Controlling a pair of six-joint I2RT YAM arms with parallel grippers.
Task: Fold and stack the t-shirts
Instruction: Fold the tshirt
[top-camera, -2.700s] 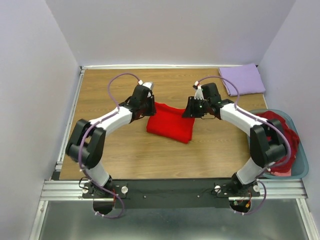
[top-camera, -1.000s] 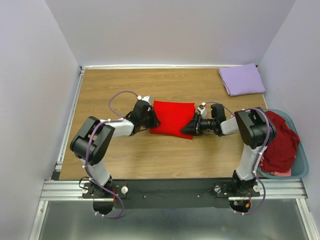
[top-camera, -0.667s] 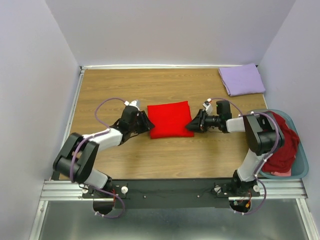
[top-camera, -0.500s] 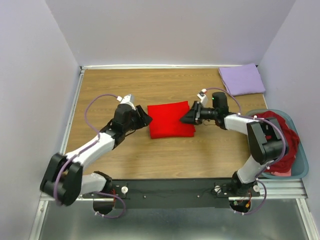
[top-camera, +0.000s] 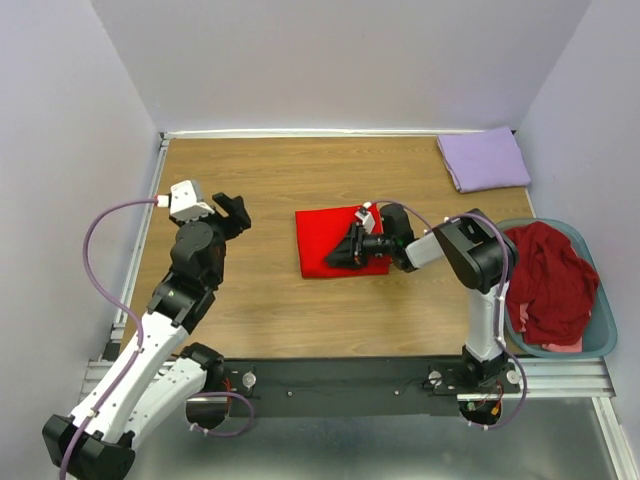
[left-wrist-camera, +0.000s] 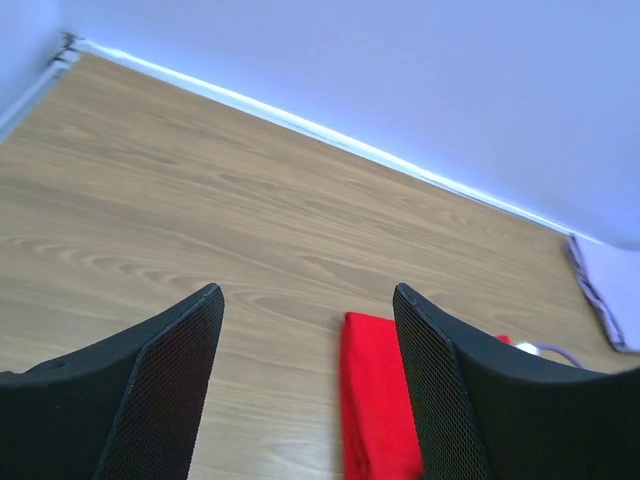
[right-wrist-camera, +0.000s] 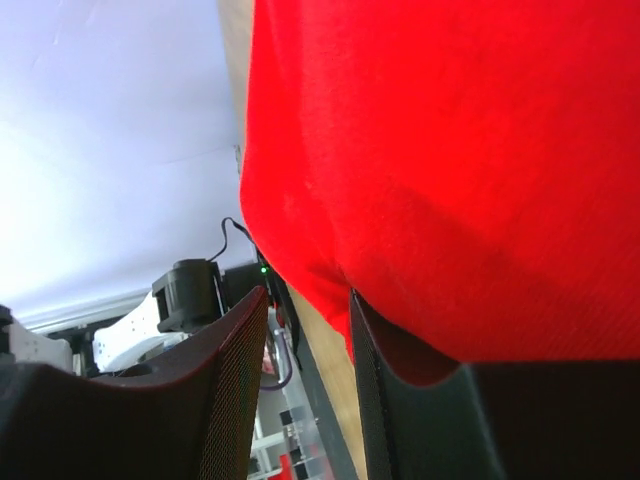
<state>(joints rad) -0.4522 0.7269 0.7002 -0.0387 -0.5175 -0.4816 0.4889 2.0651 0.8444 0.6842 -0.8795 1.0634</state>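
Note:
A bright red t-shirt (top-camera: 325, 235) lies folded in a rectangle mid-table, also in the left wrist view (left-wrist-camera: 375, 400). My left gripper (top-camera: 228, 208) hangs open and empty well to its left, raised off the wood (left-wrist-camera: 307, 295). My right gripper (top-camera: 347, 252) lies low across the shirt's near right part. In the right wrist view (right-wrist-camera: 308, 295) its jaws stand apart, red cloth (right-wrist-camera: 450, 150) under one fingertip and no cloth in the gap. A folded lavender t-shirt (top-camera: 485, 158) rests in the far right corner. Maroon t-shirts (top-camera: 545, 280) are heaped in the basket.
The teal-blue basket (top-camera: 600, 345) stands at the table's right edge beside the right arm's base. Pale walls close the table on the left, back and right. Bare wood (top-camera: 250, 160) runs along the far side, left of the lavender t-shirt (left-wrist-camera: 610, 290).
My left gripper let go of the red shirt's left edge, opened wide and drew back up to the left. My right gripper slid leftward from the shirt's right edge onto it.

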